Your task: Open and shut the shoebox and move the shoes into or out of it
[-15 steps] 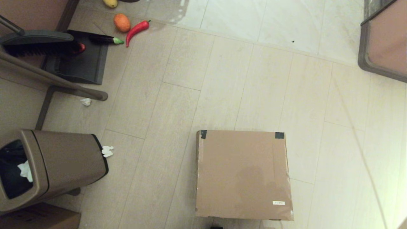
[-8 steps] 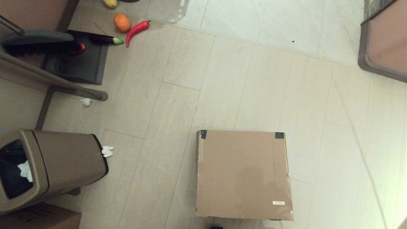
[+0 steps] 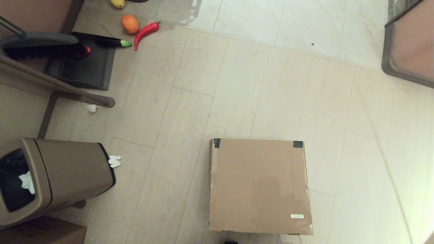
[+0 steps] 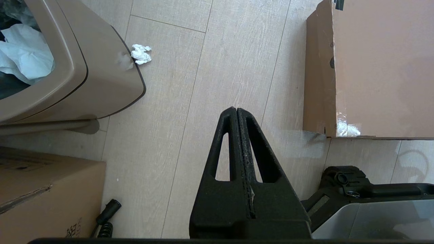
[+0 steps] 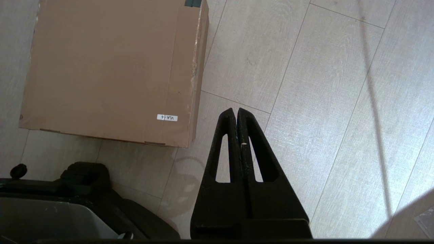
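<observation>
one shoebox (image 3: 259,186) sits in the lower centre of the head view on the floor (image 3: 237,84), lid flat and closed, black tape at its two upper corners. the left gripper (image 4: 237,112) hangs over bare floor between the trash bin (image 4: 67,74) and the box, fingers pressed together, holding nothing. the right gripper (image 5: 236,112) hovers just beside the box's label (image 5: 167,117), likewise closed and empty.

A home-like room: pale tiled floor (image 3: 237,84), a brown trash bin (image 3: 64,173), a dustpan (image 3: 84,64) with brush (image 3: 40,47), and scattered toy vegetables (image 3: 145,30).
</observation>
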`<state>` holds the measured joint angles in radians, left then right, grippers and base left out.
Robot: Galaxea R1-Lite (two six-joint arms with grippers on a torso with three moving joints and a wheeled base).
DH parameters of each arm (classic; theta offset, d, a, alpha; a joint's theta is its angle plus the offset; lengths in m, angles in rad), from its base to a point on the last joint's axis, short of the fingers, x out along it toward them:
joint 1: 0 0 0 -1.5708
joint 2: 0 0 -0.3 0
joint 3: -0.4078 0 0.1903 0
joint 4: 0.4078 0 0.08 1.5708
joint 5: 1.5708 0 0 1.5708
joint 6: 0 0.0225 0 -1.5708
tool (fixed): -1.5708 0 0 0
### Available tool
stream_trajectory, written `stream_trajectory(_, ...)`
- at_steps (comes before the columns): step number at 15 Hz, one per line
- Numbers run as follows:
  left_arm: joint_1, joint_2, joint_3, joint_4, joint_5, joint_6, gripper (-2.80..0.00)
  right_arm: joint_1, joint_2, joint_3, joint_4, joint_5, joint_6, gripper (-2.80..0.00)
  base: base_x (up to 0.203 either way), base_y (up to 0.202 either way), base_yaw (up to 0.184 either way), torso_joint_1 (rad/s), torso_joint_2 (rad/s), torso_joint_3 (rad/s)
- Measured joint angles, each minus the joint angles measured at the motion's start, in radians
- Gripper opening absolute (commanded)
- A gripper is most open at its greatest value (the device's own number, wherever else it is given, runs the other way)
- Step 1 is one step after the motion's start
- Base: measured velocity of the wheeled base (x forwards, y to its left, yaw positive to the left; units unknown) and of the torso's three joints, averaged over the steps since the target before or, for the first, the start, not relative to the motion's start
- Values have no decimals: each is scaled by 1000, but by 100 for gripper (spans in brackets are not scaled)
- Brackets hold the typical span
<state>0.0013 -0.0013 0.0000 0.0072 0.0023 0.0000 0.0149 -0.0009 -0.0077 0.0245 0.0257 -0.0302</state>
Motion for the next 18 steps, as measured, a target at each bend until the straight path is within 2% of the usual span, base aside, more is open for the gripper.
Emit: stream_trajectory(18, 0, 0, 0, 0, 0, 0, -280, 0, 0, 0, 0, 0, 0, -280, 0, 0, 0, 0, 0, 0)
